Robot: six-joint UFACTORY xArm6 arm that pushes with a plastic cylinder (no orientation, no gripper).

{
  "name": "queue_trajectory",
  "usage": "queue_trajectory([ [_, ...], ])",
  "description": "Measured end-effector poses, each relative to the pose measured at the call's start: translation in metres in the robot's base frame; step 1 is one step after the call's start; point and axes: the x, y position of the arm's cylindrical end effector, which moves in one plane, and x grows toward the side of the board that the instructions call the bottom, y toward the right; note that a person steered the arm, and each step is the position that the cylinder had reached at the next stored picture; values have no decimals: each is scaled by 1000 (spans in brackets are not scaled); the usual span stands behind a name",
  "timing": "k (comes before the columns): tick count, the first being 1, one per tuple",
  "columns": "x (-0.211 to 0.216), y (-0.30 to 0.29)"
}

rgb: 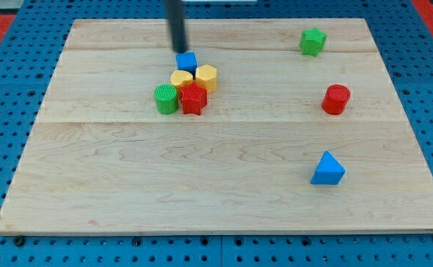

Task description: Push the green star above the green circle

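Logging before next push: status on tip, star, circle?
My tip just above blue cube. Green star far right, untouched. Green circle crowded by red star.

No text, label, brand, number or sign can be read anywhere in the camera view. The desk (224,185) is bare wood grain, and the coloured blocks lying on it have plain, unmarked faces.
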Motion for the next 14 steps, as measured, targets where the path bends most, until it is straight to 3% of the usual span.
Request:
queue_trajectory([
  [1, -16, 112],
  [2, -44, 160],
  [3, -33, 198],
  [5, 4, 222],
  [7, 70, 220],
  [8, 76, 172],
  [9, 24, 105],
  [10, 26, 111],
  [11, 11, 17],
  [12, -2, -25],
  [13, -2, 48],
  [14, 19, 69],
])
